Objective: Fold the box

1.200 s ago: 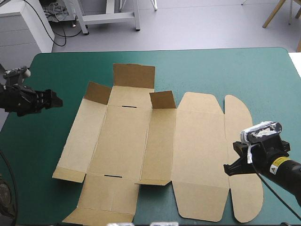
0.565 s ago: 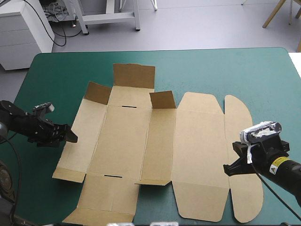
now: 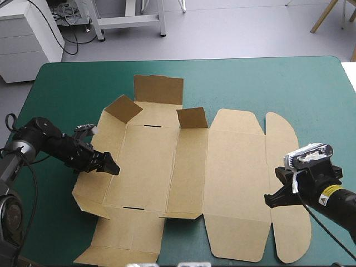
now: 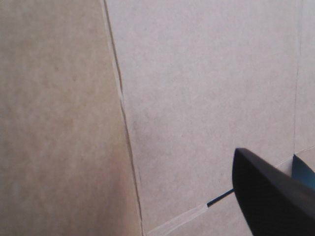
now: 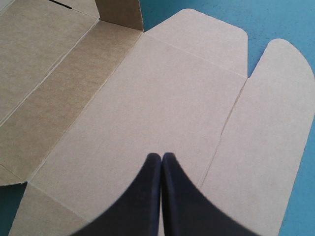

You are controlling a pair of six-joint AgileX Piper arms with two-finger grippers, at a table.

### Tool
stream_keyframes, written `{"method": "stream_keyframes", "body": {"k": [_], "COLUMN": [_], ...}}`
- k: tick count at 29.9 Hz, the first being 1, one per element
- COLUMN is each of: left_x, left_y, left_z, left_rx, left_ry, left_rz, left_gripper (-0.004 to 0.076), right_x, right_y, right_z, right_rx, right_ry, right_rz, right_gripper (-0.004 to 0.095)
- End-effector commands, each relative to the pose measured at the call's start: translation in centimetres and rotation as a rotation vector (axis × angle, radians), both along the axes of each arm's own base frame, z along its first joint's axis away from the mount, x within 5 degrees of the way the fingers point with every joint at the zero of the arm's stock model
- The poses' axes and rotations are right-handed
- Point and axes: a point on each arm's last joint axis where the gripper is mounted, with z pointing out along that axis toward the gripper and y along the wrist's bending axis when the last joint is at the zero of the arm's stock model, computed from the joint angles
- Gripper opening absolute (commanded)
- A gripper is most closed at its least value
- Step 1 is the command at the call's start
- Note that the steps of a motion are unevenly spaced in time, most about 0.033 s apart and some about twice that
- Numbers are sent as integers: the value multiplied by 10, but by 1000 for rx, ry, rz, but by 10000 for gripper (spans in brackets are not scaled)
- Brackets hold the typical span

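Plain brown box, darker on its raised flaps; plain teal-green cover beneath.

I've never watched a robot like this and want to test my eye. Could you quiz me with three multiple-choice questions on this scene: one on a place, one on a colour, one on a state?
1. Where is the left gripper?
A) at the left side panel of the box
B) over the rounded right flap
C) off the table

2. What colour is the table cover?
A) red
B) teal-green
C) white

3. How are the fingers of the right gripper?
A) wide apart
B) holding a cup
C) shut together

Answers:
1 A: the high view shows its tip at the left panel.
2 B: teal-green surrounds the box.
3 C: they meet in one pointed arch.
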Motion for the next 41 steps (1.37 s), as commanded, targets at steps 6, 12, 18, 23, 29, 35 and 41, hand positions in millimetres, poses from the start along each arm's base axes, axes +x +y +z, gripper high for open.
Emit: {"method": "stream_keyframes", "body": {"k": [6,12,18,23,29,35,41], "left_x": [-8,-5,3,4,22,48,72], "left_y": [-7,-6,-3,-1,-16,-60,-114], "left_z": [17,16,15,21,58,95,124], "left_rx": [-56,-40,-10,29,154,558,762], "left_ry": [21,-2,-46,-40,-169,-334,-546], "left_rz": [-43,-15,85,40,-42,-290,-471], "left_gripper": [452,131,-10,-10,-10,-10,-10], "right_x": [1,1,1,1,2,2,2], "right_y": [0,0,0,0,0,0,0], "right_z": [13,13,13,13,13,13,12], "right_rx": [25,25,25,25,23,-18,-26], "right_ry": [-80,-80,-80,-80,-82,-97,-99], "right_rz": [1,1,1,1,0,24,26], "right_gripper": [-19,-19,-19,-19,-19,-19,-19]}}
